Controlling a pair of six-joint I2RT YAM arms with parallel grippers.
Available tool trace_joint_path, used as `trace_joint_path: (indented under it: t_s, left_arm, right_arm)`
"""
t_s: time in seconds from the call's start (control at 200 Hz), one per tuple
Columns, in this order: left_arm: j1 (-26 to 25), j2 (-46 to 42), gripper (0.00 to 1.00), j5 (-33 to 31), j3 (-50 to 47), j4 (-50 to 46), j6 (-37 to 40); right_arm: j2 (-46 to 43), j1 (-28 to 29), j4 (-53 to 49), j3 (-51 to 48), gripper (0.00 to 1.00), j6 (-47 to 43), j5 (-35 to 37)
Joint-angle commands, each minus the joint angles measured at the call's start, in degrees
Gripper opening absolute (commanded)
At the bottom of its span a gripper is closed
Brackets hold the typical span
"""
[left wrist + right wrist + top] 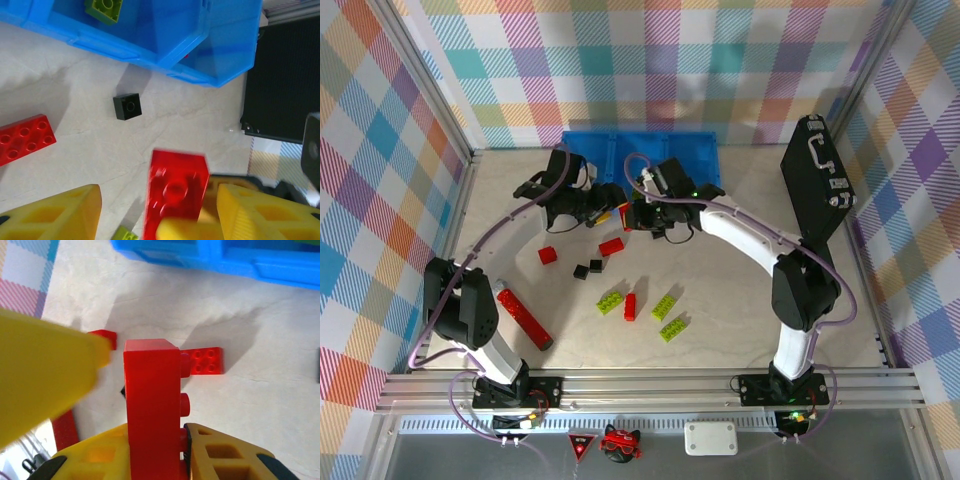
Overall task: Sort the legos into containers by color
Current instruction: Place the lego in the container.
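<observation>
Plainly found the right gripper (pixel 156 447) clamped tight on a red brick (pixel 151 390), pinched at its lower end and held on edge, studs facing sideways, apparently lifted off the table (pixel 265 390). Found the left gripper (pixel 159 196) standing wide on either side of that same brick, with a clear gap beside one finger (pixel 55 215) and no squeeze to be seen. Judged this a mid-air hand-over: weight taken by the right side, left side spread so as not to fight the grip. Placed both grippers close together, just in front of the bins (pixel 640 150), not yet over any of them.

Saw from the right wrist the pinch itself, plus a blurred yellow finger of the other arm just beside the brick. Could not read either grip from overhead, with both grippers bunched into one dark knot.

Saw from the left wrist a green brick (pixel 104 9) lying inside one bin, and a black brick (pixel 127 106) loose on the table near the bin wall. Picked out from overhead the loose bricks (pixel 630 306), red, green and black, scattered nearer the arm bases. Noted also a long red bar (pixel 523 317) at the left and a black case (pixel 815 190) at the right.
</observation>
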Motion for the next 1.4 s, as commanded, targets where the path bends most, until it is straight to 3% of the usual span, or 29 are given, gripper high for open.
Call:
trace_joint_path:
  t_s: [0.0, 0.175, 0.375, 0.66, 0.93, 1.16, 1.395]
  left_arm:
    - [2.7, -3.4, 0.63, -1.7, -0.6, -3.6, 3.1]
    - [5.1, -5.5, 0.63, -3.7, -3.4, -6.7, 6.5]
    - [5.5, -7.3, 0.62, -6.2, -7.4, -8.9, 9.4]
    - [5.6, -9.0, 0.62, -9.0, -10.0, -10.9, 11.0]
    - [5.6, -8.7, 0.62, -11.7, -11.9, -12.2, 12.7]
    - [5.6, -8.2, 0.62, -14.6, -12.5, -14.2, 14.7]
    - [5.5, -7.0, 0.61, -17.4, -12.5, -16.2, 16.7]
  right_arm:
    - [-2.6, -4.1, -2.7, -1.0, 0.27, -2.5, 2.2]
    - [-0.9, -11.5, -6.1, 1.2, 0.27, -4.5, 4.6]
    - [8.7, -17.7, -10.1, 11.2, 0.27, -6.9, 5.2]
    - [25.8, -18.4, -16.5, 32.7, 0.27, -8.2, 6.0]
    - [36.7, -18.3, -18.5, 42.3, 0.28, -6.6, 4.7]
    - [36.7, -18.4, -19.4, 42.9, 0.35, -6.9, 4.6]
    - [28.5, -18.3, -19.7, 38.8, 0.39, -7.6, 5.6]
